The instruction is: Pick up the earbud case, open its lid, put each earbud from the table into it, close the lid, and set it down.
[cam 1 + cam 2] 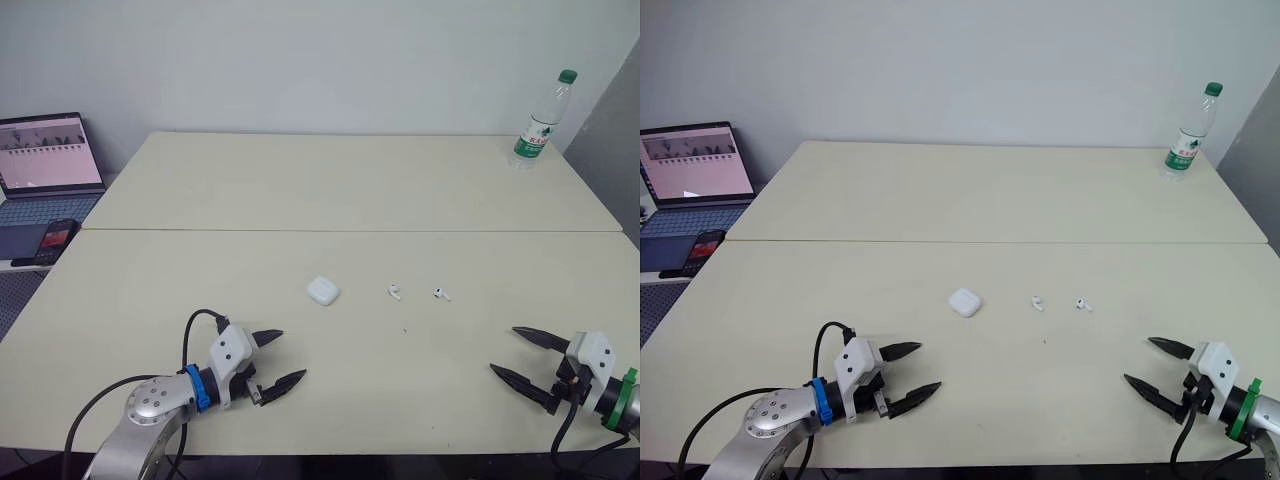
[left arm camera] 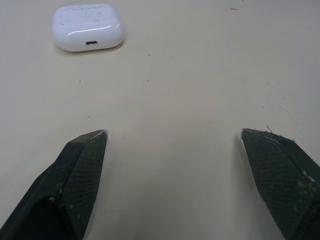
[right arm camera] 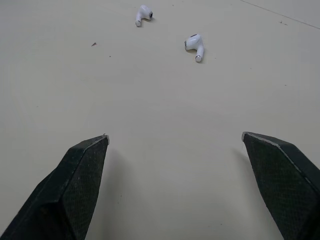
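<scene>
Head camera: the left tool (image 1: 293,354) and the right tool (image 1: 503,349) are poised low over the near part of the pale desk (image 1: 300,190), each with its two black fingers spread wide and gripping nothing. The white earbud case (image 1: 322,291), lid shut, lies ahead of the left tool, slightly to its right. The left earbud (image 1: 395,293) and right earbud (image 1: 441,293) lie ahead of the right tool, off to its left.

Left wrist camera: the case rests beyond the parted fingertips, its charging port facing the tool.

Right wrist camera: both earbuds lie apart from each other on the desk beyond the open fingers, touching neither.
</scene>
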`<state>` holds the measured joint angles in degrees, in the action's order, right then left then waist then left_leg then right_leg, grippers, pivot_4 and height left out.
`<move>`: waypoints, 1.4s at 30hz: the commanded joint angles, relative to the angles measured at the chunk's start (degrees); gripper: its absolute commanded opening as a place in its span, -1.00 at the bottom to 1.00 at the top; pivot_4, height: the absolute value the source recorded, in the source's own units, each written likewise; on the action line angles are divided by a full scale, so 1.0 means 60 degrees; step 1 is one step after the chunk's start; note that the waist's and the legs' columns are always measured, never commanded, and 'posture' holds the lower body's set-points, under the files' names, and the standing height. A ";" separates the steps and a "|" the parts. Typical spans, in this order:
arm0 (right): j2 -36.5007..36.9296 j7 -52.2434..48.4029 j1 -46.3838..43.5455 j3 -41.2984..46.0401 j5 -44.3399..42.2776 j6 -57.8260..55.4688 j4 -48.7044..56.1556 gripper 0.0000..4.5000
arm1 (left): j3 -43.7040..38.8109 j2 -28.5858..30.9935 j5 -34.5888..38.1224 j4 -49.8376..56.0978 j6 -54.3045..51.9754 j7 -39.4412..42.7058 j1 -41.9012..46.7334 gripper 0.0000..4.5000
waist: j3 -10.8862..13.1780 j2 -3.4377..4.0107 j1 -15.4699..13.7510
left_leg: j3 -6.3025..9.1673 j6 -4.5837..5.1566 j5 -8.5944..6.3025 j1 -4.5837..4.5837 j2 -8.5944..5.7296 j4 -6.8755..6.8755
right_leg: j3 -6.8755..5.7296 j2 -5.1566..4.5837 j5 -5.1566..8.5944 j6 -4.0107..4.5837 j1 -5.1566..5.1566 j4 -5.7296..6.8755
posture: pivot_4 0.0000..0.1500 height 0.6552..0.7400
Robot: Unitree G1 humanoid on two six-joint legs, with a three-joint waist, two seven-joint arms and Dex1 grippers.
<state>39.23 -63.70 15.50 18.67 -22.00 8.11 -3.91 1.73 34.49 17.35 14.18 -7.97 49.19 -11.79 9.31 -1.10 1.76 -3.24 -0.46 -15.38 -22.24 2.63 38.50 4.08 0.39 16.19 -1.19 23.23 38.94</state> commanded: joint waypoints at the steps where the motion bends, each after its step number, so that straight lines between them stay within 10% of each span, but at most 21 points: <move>1: 0.0101 -0.0120 -0.0013 0.0017 -0.0036 0.0245 0.0055 0.99 | -0.0156 0.0024 -0.0021 0.0179 0.0126 -0.0023 -0.0071 1.00 | 0.0000 0.0000 0.0000 | 0.0000 0.0000 0.0000 0.0000 0.0000 0.0000 | 0.0000 0.0000 0.0000 0.0000 0.0000 0.0000 | 1.00 0.91; 20: 0.0004 0.0073 0.0469 0.0165 -0.0661 -0.0355 0.1173 0.99 | -0.0200 -0.0187 0.0344 0.0447 0.0084 0.0041 -0.0034 1.00 | 0.0003 -0.0005 -0.0005 | 0.0001 0.0000 0.0000 0.0001 -0.0001 -0.0012 | -0.0001 0.0000 0.0002 0.0003 0.0000 -0.0002 | 1.00 0.91; 42: -0.0499 0.1441 0.1865 0.0467 -0.2357 -0.2182 0.5703 0.99 | 0.0962 -0.2915 -0.1352 -0.1319 -0.0642 -0.3149 0.2636 1.00 | 0.0002 -0.0043 -0.0009 | 0.0009 -0.0001 0.0000 0.0000 -0.0008 -0.0025 | 0.0004 0.0020 -0.0029 -0.0065 0.0000 -0.0005 | 1.00 0.91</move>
<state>36.24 -55.70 26.53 20.66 -35.11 -4.73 28.16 7.01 17.27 10.11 6.22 -11.51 30.63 3.40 9.32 -1.36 1.70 -3.19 -0.47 -15.38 -22.24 2.59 38.35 4.11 0.53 16.02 -1.58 23.23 38.91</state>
